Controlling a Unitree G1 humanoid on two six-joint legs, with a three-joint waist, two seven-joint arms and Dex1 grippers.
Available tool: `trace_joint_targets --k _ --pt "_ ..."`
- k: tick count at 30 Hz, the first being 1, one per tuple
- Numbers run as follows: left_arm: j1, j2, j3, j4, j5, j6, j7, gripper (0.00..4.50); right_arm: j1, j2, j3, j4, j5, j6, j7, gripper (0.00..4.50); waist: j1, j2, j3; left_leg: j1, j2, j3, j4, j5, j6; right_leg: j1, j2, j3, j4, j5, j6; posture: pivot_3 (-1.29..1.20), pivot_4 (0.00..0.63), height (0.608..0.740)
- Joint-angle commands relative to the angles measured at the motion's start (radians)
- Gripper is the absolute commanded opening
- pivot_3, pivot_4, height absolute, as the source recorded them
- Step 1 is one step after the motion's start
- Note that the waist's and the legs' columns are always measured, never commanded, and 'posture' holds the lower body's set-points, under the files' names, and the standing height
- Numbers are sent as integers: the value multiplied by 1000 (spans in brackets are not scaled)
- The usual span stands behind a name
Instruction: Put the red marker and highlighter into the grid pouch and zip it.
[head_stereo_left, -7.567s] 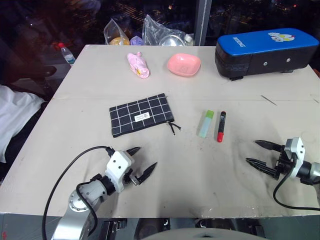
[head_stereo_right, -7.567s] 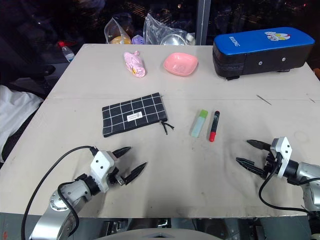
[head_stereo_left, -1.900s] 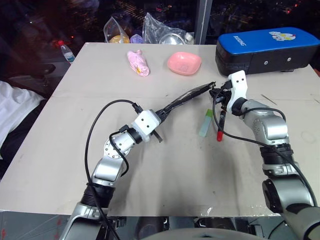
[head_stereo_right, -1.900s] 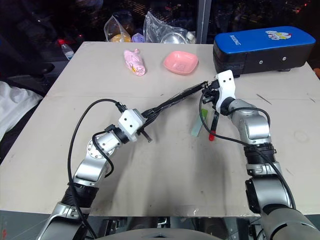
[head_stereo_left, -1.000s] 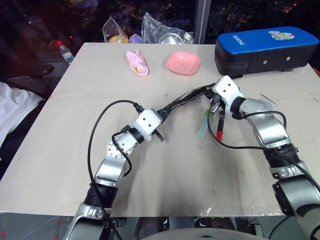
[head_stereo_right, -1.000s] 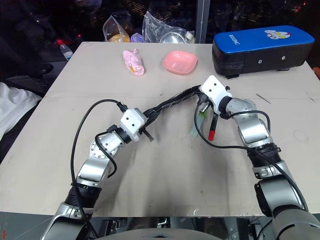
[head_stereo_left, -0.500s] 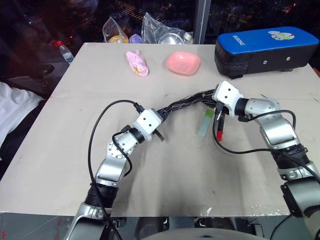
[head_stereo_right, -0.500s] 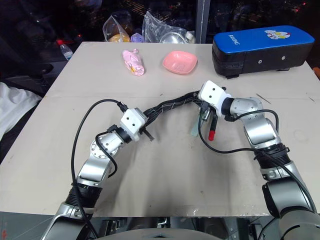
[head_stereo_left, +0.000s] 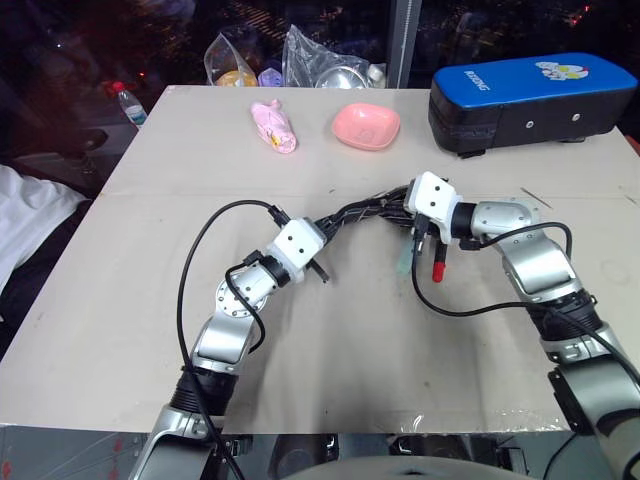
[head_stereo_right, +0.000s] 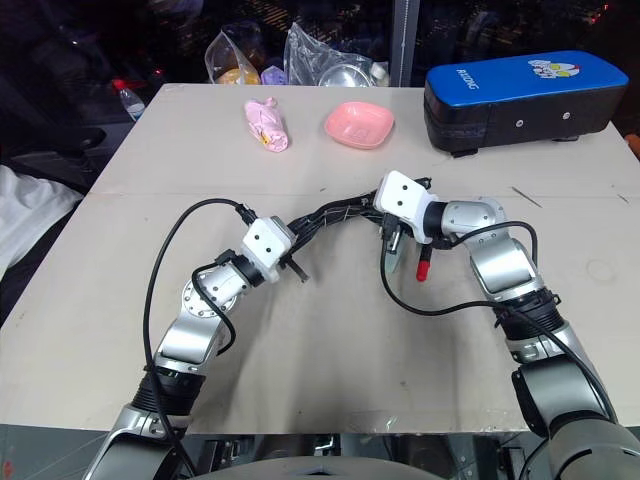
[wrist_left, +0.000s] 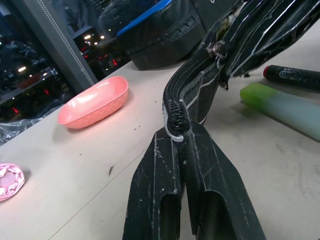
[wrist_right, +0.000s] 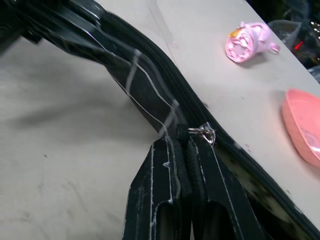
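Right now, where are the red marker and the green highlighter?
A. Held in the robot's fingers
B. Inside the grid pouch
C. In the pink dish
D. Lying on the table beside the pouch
D: the red marker and highlighter lie on the table, outside the lifted grid pouch.

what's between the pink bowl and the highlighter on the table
The raised grid pouch crosses that stretch, with the right gripper clamped on it, in the left eye view.

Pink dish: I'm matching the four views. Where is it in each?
Left eye view: the pink dish sits far back, left of the blue case.
Right eye view: same spot.
Left wrist view: beyond the grid pouch, at.
Right wrist view: beyond the pouch, at.
Shared landmark: the grid pouch.
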Motion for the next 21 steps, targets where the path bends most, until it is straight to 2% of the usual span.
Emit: trace_joint_targets --k 1,10,18,21 --pt "-14 -1 -5 -31 4 -19 -2 0 -39 22 15 -48 12 -10 8 46 0 0 0 0 0 0 0 0 0 0 0 0 0 0 0 0 150 740" --pt "-17 -3 -13 -25 9 -24 -5 0 -74 82 64 -54 10 1 18 46 0 0 0 0 0 0 0 0 0 0 0 0 0 0 0 0 150 740" --pt "-9 -6 -6 -31 11 -19 1 0 -72 81 55 -48 28 36 25 46 0 0 0 0 0 0 0 0 0 0 0 0 0 0 0 0 150 740" --pt "-9 -10 -1 -27 11 -18 6 0 -42 19 34 -103 74 98 91 913 2 0 0 0 0 0 0 0 0 0 0 0 0 0 0 0 150 740"
